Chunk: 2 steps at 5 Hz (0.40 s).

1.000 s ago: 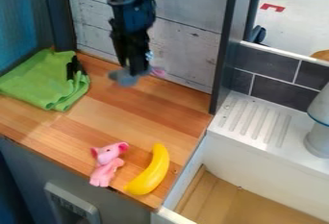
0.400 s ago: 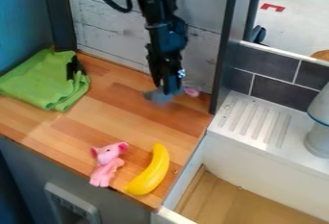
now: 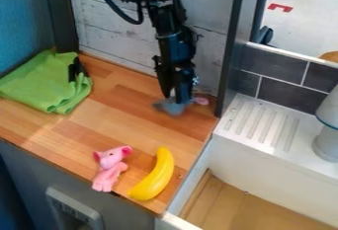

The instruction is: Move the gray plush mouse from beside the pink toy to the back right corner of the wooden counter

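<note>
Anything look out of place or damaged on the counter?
No visible damage. The pink toy lies right at the front edge of the counter, its lower end perhaps overhanging; the green cloth is rumpled.

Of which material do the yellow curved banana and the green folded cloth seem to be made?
The yellow curved banana looks like smooth, slightly glossy plastic: its colour is very even and its outline clean, though painted foam is possible. The green folded cloth seems a soft, matt textile, perhaps microfibre, because it lies in loose layers with rumpled edges.
</note>
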### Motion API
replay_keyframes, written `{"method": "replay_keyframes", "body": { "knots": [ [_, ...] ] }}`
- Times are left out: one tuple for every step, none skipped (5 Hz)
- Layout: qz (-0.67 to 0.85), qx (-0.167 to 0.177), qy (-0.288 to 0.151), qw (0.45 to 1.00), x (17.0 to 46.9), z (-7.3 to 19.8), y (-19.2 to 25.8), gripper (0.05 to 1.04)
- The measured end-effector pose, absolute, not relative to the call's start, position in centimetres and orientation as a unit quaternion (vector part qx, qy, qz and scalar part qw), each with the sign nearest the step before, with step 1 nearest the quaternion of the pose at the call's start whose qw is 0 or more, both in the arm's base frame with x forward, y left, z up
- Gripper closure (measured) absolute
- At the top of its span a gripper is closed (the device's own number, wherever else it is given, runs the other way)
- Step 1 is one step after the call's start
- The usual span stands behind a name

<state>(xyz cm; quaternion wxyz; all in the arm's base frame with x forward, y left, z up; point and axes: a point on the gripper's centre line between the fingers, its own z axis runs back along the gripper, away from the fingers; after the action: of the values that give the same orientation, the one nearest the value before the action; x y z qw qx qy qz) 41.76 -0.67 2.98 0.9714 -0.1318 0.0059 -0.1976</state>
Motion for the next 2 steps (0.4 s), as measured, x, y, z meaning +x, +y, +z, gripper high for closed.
{"method": "replay_keyframes", "body": {
  "knots": [
    [-0.190, -0.118, 0.012, 0.975, 41.2, 2.3, -0.6, 0.415],
    [-0.187, -0.094, -0.013, 0.978, 40.1, 3.9, -0.2, 0.126]
  ]
}}
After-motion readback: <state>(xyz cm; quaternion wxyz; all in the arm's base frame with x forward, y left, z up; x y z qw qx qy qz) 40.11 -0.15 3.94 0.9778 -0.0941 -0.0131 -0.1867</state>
